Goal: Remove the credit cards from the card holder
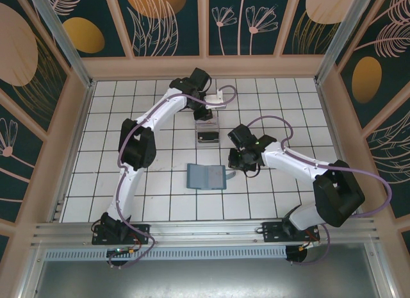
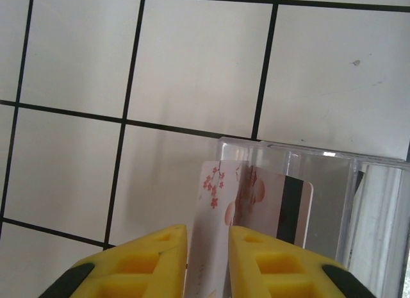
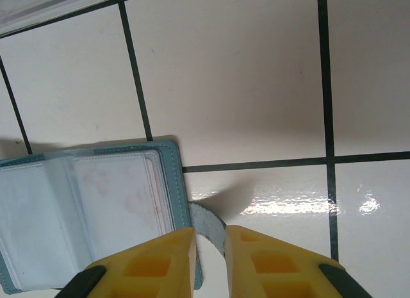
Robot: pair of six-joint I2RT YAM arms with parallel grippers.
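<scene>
**card holder open on the tiles, both cards at the clear box**

the teal card holder [image 1: 206, 177] lies open and flat near the middle of the white tiled surface [image 1: 128, 106]. its two halves sit side by side and its clear plastic sleeves face up. a small grey-blue tab [image 3: 206, 222] curls out from the holder's right edge. the right jaws are drawn in on that tab, with only a thin slot between them where the tab runs in. the right arm [image 1: 301, 170] reaches in low from the right side to that edge.

on the far side of the holder, apart from it, stands a clear plastic box [image 1: 207, 122]. the dark card [image 1: 208, 138] lies inside it. the pale pink card [image 2: 221, 195], printed with small red blossoms and crossed by a dark stripe, is at the box's far wall. its striped part shows through the clear plastic and its blossom part shows outside the wall line. whether it rests fully inside the box cannot be told.

the left jaws hang right over this pink card, parted by a narrow gap through which the card's face shows. the card is wider than that gap and passes behind one jaw, so it is not pinched between them. whether a jaw touches it cannot be told. the left arm [image 1: 138, 150] stretches from its base at the near left, up and across the tiles to the box.
</scene>
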